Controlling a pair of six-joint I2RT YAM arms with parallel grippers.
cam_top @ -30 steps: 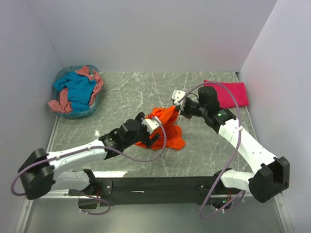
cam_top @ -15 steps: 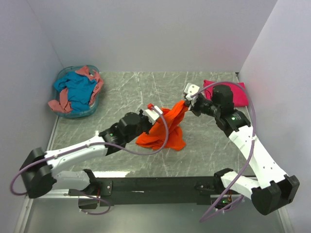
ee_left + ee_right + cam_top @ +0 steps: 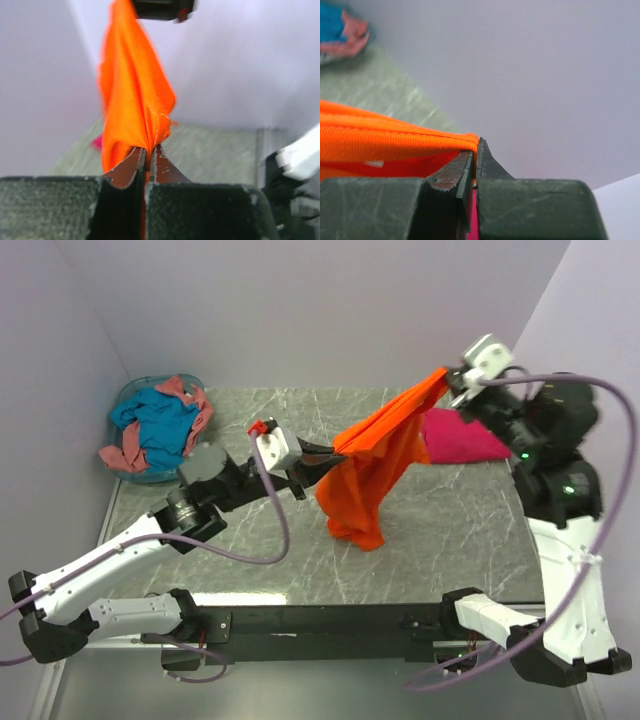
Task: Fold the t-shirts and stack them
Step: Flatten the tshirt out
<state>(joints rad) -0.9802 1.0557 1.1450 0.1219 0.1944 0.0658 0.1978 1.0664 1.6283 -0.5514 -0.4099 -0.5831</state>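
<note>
The orange t-shirt [image 3: 372, 465] hangs in the air between both arms, its lower end touching the table. My left gripper [image 3: 335, 450] is shut on one edge of it [image 3: 135, 100], and my right gripper [image 3: 447, 375] is shut on a hemmed edge [image 3: 395, 137], held higher at the back right. A folded magenta-pink t-shirt [image 3: 462, 435] lies flat at the back right, partly behind the orange cloth. The teal-blue t-shirt [image 3: 160, 425] and the salmon-pink t-shirt [image 3: 195, 400] lie crumpled in the basket.
A pale blue round basket [image 3: 140, 472] stands at the back left of the marble table [image 3: 450, 530]. White walls close in the back and both sides. The black rail with the arm bases runs along the near edge.
Both arms have risen and spread apart, lifting the orange t-shirt off the table and stretching it. The left gripper closed on its edge. The right gripper moved up and to the back right.
</note>
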